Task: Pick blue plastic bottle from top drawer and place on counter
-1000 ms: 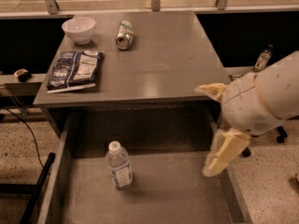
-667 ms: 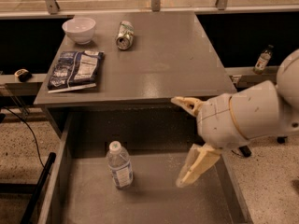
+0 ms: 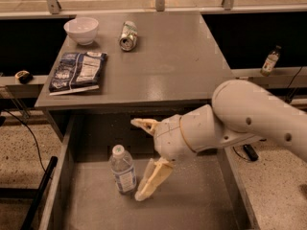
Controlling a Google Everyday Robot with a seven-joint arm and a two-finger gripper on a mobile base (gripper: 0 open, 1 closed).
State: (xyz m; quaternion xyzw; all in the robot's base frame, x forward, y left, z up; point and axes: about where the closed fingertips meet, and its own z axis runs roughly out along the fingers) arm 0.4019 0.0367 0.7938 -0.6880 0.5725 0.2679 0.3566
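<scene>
The blue plastic bottle (image 3: 123, 169) stands upright in the open top drawer (image 3: 192, 202), left of the middle, its white cap up. My gripper (image 3: 140, 159) is open, just to the right of the bottle. One pale finger (image 3: 144, 124) points left above the bottle's cap level and the other finger (image 3: 151, 182) reaches down beside the bottle's base. The bottle is not held. The counter (image 3: 177, 61) lies above and behind the drawer.
On the counter are a white bowl (image 3: 81, 29), a crushed green-white can (image 3: 128, 35) and a dark snack bag (image 3: 77, 71). A small dark bottle (image 3: 270, 61) stands on a ledge at the right. The drawer's side walls (image 3: 57, 181) flank the bottle.
My arm has swung left across the drawer, from its right side to right beside the bottle. The bottle has not moved.
</scene>
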